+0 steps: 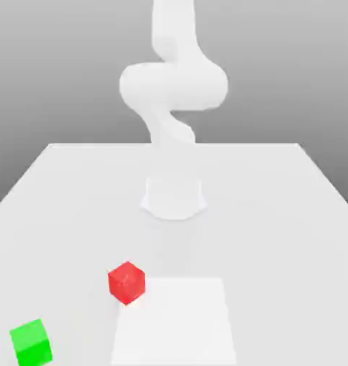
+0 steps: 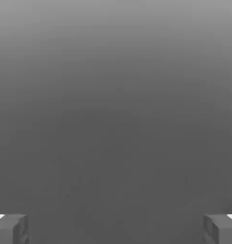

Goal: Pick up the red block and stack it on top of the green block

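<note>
White table (image 1: 276, 214), red block (image 1: 126, 282) corner-on, green block (image 1: 31, 343) apart.

A pale, flat table (image 1: 276, 214) carries everything; the robot's round white base (image 1: 174, 198) stands on it near the far middle; a red block (image 1: 126, 282) sits on the near part, turned corner-on, just touching the left edge of a lighter square patch (image 1: 176, 322) marked on the surface; a green block (image 1: 31, 342) rests at the near corner on the exterior view's left, well apart from the red block; both blocks lie flat on the surface.
</note>
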Motion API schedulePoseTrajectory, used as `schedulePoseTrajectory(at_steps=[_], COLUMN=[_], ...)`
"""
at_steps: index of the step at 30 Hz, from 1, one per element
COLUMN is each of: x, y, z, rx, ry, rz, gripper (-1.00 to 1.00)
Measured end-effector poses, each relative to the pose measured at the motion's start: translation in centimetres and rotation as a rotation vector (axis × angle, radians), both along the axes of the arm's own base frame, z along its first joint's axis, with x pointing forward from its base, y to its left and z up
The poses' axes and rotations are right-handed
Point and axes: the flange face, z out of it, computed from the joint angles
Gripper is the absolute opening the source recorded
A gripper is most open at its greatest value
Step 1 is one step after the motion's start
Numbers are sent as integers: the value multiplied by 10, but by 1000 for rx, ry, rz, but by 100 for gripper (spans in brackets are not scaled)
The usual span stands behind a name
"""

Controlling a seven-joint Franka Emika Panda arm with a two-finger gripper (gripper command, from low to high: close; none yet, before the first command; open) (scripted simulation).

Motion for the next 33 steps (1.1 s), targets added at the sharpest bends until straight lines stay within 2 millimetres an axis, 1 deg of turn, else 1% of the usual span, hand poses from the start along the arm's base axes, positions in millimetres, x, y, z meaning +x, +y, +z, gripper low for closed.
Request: schedulePoseTrajectory(at_steps=[2,4,6,9,11,13,15,17,18,20,24,25,30,31,33], x=[23,38,48,50,44,32,12,-15,-23,-28,-30,-31,-31,-31,-30], y=[-10,-20,-31,-48,-58,-67,-75,-80,-82,-82,-82,-82,-82,-82,-82], z=[-49,-99,-149,-224,-274,-325,-376,-427,-445,-468,-506,-514,-513,-517,-509], rx=[27,54,81,122,151,181,214,248,258,264,266,265,265,265,266], ry=[75,147,219,325,398,474,553,639,661,678,684,684,683,683,683], rz=[-62,-124,-188,-286,-355,-429,-507,-592,-618,-634,-639,-639,-639,-639,-639], gripper=[0,0,0,0,0,0,0,0,0,0,0,-100,-100,-100,-100])
